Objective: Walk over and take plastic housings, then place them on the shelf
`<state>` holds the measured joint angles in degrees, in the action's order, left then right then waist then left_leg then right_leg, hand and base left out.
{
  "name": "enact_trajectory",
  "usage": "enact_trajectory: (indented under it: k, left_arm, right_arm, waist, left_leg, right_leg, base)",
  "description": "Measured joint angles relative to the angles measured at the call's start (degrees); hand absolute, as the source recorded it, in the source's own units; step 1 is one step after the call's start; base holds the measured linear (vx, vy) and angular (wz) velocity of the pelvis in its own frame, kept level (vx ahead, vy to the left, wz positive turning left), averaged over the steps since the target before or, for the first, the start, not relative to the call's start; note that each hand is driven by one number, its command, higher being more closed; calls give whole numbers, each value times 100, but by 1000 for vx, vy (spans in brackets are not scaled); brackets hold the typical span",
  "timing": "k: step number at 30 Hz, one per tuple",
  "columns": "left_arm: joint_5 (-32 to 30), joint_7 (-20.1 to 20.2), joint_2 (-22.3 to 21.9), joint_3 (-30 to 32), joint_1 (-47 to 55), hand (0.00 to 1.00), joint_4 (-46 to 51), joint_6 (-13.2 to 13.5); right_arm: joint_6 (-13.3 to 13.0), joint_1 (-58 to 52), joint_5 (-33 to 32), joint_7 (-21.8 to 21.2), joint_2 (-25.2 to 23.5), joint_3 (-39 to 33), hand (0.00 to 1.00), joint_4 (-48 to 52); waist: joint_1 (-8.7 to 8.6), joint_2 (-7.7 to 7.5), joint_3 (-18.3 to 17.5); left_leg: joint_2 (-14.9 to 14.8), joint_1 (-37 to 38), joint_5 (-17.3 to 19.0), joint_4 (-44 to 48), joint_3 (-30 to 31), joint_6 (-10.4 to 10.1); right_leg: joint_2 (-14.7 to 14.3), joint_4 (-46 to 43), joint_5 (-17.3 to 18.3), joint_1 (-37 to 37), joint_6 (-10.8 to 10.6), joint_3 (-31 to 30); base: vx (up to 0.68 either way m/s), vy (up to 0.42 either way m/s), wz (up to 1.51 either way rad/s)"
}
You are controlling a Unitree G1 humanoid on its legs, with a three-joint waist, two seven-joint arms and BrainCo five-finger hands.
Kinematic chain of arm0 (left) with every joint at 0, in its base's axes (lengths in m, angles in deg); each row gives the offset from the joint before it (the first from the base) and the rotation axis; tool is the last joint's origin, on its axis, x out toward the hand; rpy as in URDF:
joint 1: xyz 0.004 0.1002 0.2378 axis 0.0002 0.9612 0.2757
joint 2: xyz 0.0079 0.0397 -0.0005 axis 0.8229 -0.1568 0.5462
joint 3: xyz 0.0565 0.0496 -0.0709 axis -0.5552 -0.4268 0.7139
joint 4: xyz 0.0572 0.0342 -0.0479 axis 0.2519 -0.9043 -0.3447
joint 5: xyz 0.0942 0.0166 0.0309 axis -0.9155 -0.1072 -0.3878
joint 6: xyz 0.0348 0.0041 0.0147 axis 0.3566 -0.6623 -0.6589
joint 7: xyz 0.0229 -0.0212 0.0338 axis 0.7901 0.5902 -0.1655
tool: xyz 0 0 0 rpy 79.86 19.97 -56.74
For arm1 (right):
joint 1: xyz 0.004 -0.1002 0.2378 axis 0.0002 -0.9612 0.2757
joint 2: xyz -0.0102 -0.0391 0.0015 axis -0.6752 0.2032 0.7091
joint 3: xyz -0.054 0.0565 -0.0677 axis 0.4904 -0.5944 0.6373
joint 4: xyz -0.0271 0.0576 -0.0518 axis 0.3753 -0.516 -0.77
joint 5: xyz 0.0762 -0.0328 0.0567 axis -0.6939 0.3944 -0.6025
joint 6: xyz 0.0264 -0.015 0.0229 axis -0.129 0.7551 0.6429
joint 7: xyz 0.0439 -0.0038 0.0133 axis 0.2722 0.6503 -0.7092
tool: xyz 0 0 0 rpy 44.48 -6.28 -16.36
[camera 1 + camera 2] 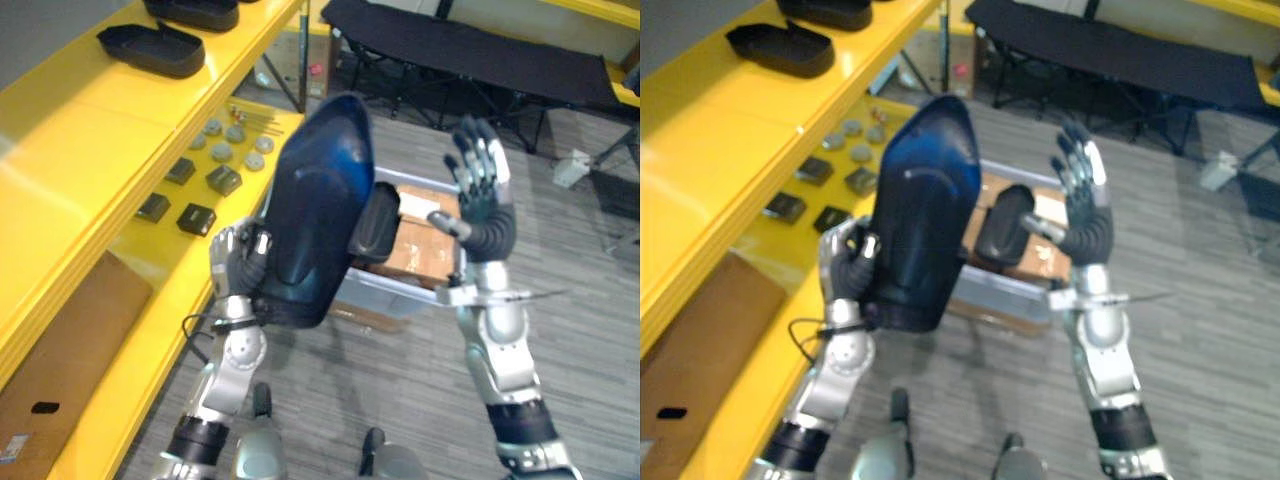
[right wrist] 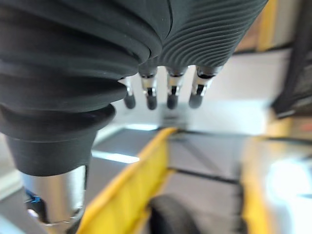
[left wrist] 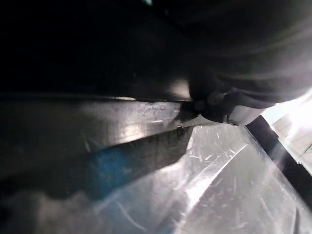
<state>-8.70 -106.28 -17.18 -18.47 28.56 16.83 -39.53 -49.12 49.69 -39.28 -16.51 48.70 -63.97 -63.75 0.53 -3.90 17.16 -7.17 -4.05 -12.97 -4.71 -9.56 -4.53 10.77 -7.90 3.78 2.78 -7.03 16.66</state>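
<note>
While the left hand (image 1: pixel 238 262) grips a glossy, rounded dark housing (image 1: pixel 315 200), the right hand (image 1: pixel 483 200) stands splay-fingered.

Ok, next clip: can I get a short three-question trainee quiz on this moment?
1. True or false: the right hand is curled round a housing.
2. Which hand grips the big dark housing? A) left B) right
3. Fill in: the smaller black housing lies on the yellow ____.
Key: 1 false, its fingers are straight and hold nothing; 2 A, the left hand; 3 shelf.
</note>
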Motion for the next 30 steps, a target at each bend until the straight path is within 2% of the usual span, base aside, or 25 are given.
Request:
enact_trajectory:
  k: [2,4,7,9,12,15,20,22,25,28,30]
  left_arm:
    - [75,-231,-15,180,174,100,-99,-15]
    - [156,-393,-22,396,270,100,-241,-16]
    - [575,-780,-29,783,429,100,-378,48]
    - [811,-989,-38,1020,528,100,-381,186]
    - [1234,-1159,-107,1343,713,100,-276,628]
    - [1434,-1164,-333,1480,963,100,117,982]
    - [1845,-1046,-674,1483,1244,100,801,1342]
    - [1885,-1029,-833,1551,1399,100,1127,1437]
    - [1882,-927,-1006,1821,1679,100,1703,1439]
    - [1885,-837,-1079,2475,2107,100,2126,1424]
    - [1923,-708,-1194,3301,2527,100,2349,1454]
  right_arm:
    - [105,-560,-202,-86,-31,-320,0,-14]
    - [171,-803,-166,-60,-65,-621,0,-85]
    - [190,-1246,-37,215,-214,-1190,0,-522]
    - [220,-1384,-37,425,-384,-1365,0,-902]
    - [248,-1645,-78,661,-742,-1576,0,-1512]
    - [247,-1763,-125,659,-1035,-1578,0,-1705]
    - [228,-1579,-107,469,-1124,-1566,0,-1684]
    - [229,-1448,-66,390,-1166,-1481,0,-1675]
    - [248,-1258,57,257,-1210,-1114,0,-1669]
    - [256,-962,199,115,-1267,-666,0,-1698]
    - [257,-594,357,119,-1265,-235,0,-1777]
  waist:
    - [-37,-11,-4]
    - [-146,-17,-6]
    - [-242,-58,-16]
    - [-311,-93,-34]
    - [-312,-133,-59]
    - [-303,-137,-63]
    - [-277,-62,-123]
    - [-168,51,-237]
    - [28,217,-363]
    - [288,298,-423]
    - [555,289,-448]
  left_leg:
    - [-15,-5,24,0,-85,-9]
    - [-18,-1,31,-1,-142,-5]
    - [-39,10,55,0,-270,-12]
    - [-43,13,62,-1,-300,-11]
    - [-52,14,111,-1,-331,-2]
    - [-46,13,117,-2,-331,-7]
    - [7,-25,118,-29,-194,-7]
    - [48,-110,118,-29,-43,-7]
    - [150,-205,100,-25,314,-23]
    - [226,-198,70,0,670,-63]
    - [297,-200,46,0,977,-56]
  right_leg:
    - [-7,3,-25,-72,-15,-109]
    - [-8,31,-46,-72,-17,-140]
    - [-29,79,-122,-105,-22,-284]
    - [-29,79,-123,-121,-21,-307]
    - [-36,92,-125,-139,-17,-360]
    - [-36,133,-119,-138,-24,-377]
    - [-28,231,-85,-43,-72,-286]
    - [-8,275,-77,-17,-84,-163]
    - [17,353,-50,173,-107,243]
    - [19,328,9,456,-139,639]
    - [12,320,120,657,-161,980]
  base:
    - [22,-26,-22]
    - [19,-16,-19]
    - [29,-17,-21]
    - [1,-12,-7]
    - [0,-7,-5]
    - [0,0,0]
    - [-3,-1,13]
    - [26,0,33]
    - [51,-14,66]
    - [86,-65,61]
    - [52,-83,73]
